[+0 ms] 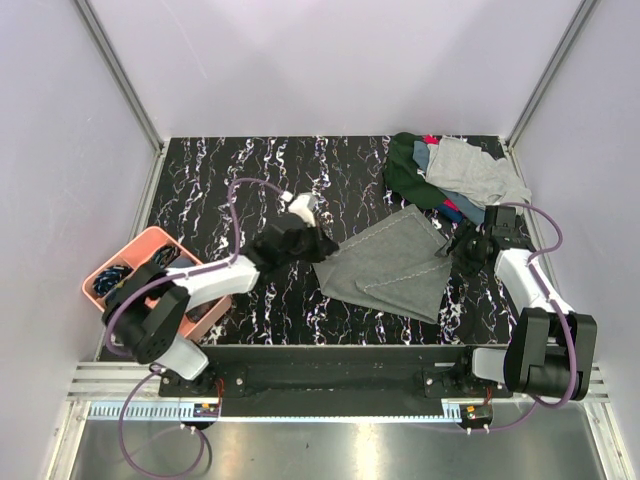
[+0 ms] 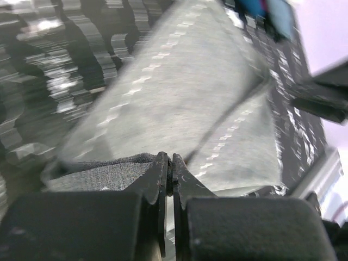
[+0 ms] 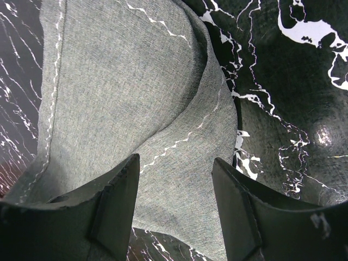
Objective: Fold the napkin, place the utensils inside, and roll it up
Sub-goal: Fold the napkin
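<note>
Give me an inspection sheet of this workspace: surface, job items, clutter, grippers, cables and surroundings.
Surface: black white-veined tabletop.
Job's things: grey napkin partly folded, right of centre; utensils not made out.
Clutter: heap of coloured cloths at the far right; pink tray near left, contents unclear.
Grippers: left gripper shut on the napkin's corner; right gripper open over its other edge.
Cables: purple cables loop from both arms.
Surroundings: pale walls, metal frame posts.
</note>
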{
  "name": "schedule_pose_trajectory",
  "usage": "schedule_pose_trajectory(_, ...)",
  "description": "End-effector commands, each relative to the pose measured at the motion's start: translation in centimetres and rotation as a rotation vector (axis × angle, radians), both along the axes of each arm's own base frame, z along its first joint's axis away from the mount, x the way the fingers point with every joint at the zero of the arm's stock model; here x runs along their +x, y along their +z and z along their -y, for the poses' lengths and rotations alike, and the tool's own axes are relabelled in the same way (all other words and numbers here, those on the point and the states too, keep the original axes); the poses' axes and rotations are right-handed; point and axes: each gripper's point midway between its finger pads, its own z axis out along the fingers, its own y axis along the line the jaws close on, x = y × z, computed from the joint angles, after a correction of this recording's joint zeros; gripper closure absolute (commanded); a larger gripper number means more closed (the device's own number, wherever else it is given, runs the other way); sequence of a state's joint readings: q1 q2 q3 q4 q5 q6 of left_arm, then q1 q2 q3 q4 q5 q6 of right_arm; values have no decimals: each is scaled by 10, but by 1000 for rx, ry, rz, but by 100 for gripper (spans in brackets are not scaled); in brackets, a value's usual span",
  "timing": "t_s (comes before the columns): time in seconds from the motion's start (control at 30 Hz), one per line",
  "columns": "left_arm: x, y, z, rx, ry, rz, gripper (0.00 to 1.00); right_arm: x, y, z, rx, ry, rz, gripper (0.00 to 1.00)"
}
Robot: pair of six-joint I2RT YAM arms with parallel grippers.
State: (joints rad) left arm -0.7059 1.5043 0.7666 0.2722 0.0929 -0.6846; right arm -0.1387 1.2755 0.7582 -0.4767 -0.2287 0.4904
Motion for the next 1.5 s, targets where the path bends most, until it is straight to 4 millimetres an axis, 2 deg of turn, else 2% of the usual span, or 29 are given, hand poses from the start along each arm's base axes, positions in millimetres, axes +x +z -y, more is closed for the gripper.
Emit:
schedule_pose_trajectory(0.0, -2, 31, 58, -66, -158, 119, 100, 3, 12, 1, -9, 9, 55, 36)
schedule_pose_trajectory(0.03, -11, 31, 72, -71, -199, 122, 100, 3, 13, 1, -10, 8, 58, 36)
schedule_pose_trajectory(0.07, -14, 22, 81, -61, -222, 109, 100, 3, 15, 1, -13, 9, 66, 36)
schedule_pose_trajectory(0.1, -15, 30, 93, -83, -252, 130, 100, 3, 16, 1, -17, 10, 71, 36)
schedule_pose_trajectory(0.17, -28, 21, 112, -80, -313, 122, 100, 4, 18, 2, -22, 11, 80, 36)
schedule_pose_trajectory(0.2, -31, 26, 121, -92, -343, 142, 100, 4, 19, 2, -24, 12, 85, 36)
schedule_pose_trajectory(0.23, -39, 22, 130, -90, -376, 140, 100, 3, 19, 2, -24, 12, 85, 36)
schedule_pose_trajectory(0.4, -64, 28, 155, -132, -495, 184, 100, 0, 18, 2, -30, 17, 87, 35)
schedule_pose_trajectory(0.53, -80, 22, 170, -129, -577, 194, 100, -3, 16, 2, -34, 18, 82, 36)
schedule_pose_trajectory(0.57, -84, 25, 175, -139, -609, 202, 100, -2, 17, 3, -35, 19, 86, 35)
schedule_pose_trajectory(1.1, -121, 2, 211, -103, -841, 215, 100, -6, 19, 0, -24, 19, 100, 35)
schedule_pose_trajectory(1.47, -122, -4, 222, -79, -886, 243, 100, -11, 15, -3, -10, 19, 94, 35)
